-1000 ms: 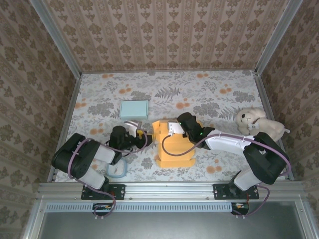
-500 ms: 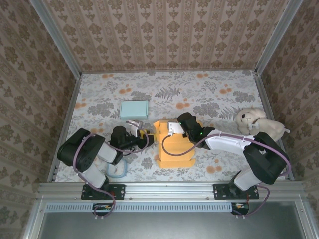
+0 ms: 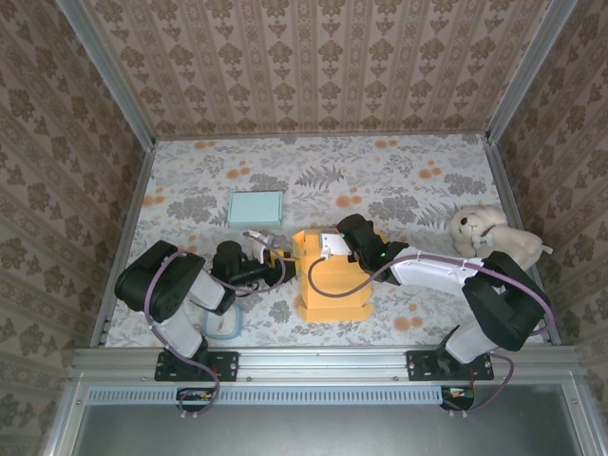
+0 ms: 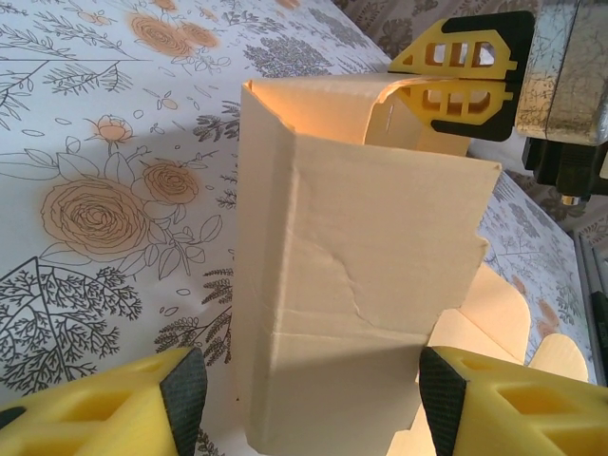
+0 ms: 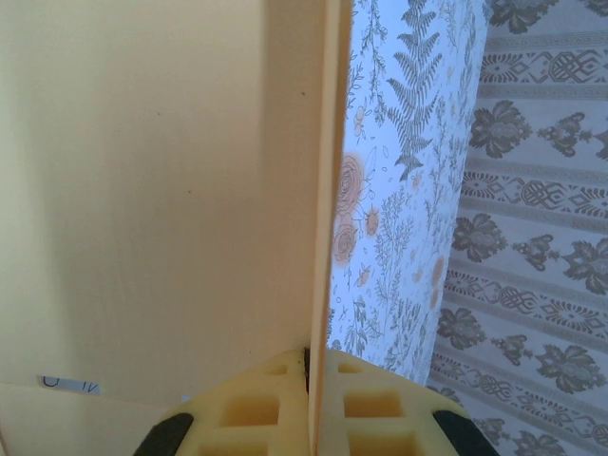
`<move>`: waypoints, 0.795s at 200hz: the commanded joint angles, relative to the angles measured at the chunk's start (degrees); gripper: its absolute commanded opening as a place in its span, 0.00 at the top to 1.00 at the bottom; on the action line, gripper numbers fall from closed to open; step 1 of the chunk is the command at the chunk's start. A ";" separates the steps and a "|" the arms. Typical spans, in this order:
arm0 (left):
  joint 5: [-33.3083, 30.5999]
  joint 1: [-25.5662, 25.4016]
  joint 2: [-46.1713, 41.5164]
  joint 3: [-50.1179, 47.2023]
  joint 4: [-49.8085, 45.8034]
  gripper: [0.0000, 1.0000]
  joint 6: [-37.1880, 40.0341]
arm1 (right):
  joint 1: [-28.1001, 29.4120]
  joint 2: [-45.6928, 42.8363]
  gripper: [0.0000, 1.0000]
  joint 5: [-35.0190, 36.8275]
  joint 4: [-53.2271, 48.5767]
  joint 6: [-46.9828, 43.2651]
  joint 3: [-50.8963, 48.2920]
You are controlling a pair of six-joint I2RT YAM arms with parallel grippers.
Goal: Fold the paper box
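Looks roughly half done. Can see the paper box [image 3: 332, 277] at the middle of the counter [image 3: 399, 180], between the two arms, already raised into an upright sleeve with creased walls. Left to fold, by judgement: the end flaps [image 3: 334, 310], spread flat toward the near edge, and the top, not yet closed.

Clamped on a thin wall of the box with the right tool [image 5: 309, 394], pressed together on the panel's edge; from the left wrist, seen pinching the top corner. Holding the left tool [image 3: 277, 258] apart, just beside the box's left side, with its pads [image 4: 185, 385] to either side of the upright wall; cannot tell whether touching.

As for contents: nothing seen inside the box through the open top, though unable to check most of the inside. Near the left base, a small ring-like thing [image 3: 223, 325], too small to name. Elsewhere, well apart from the box: a pale blue flat box and a plush bear [image 3: 486, 231].
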 commanded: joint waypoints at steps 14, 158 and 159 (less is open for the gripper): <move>1.30 -0.55 1.79 1.92 2.69 0.35 0.35 | 0.45 1.56 1.00 0.31 -4.55 0.14 0.46; -10.50 -7.18 -1.79 3.71 -6.70 0.36 3.90 | 1.38 1.51 1.00 3.41 1.45 -2.14 -1.35; -10.64 -7.30 -1.84 3.72 -6.86 0.36 3.92 | 1.41 1.44 1.00 3.45 1.66 -2.26 -1.45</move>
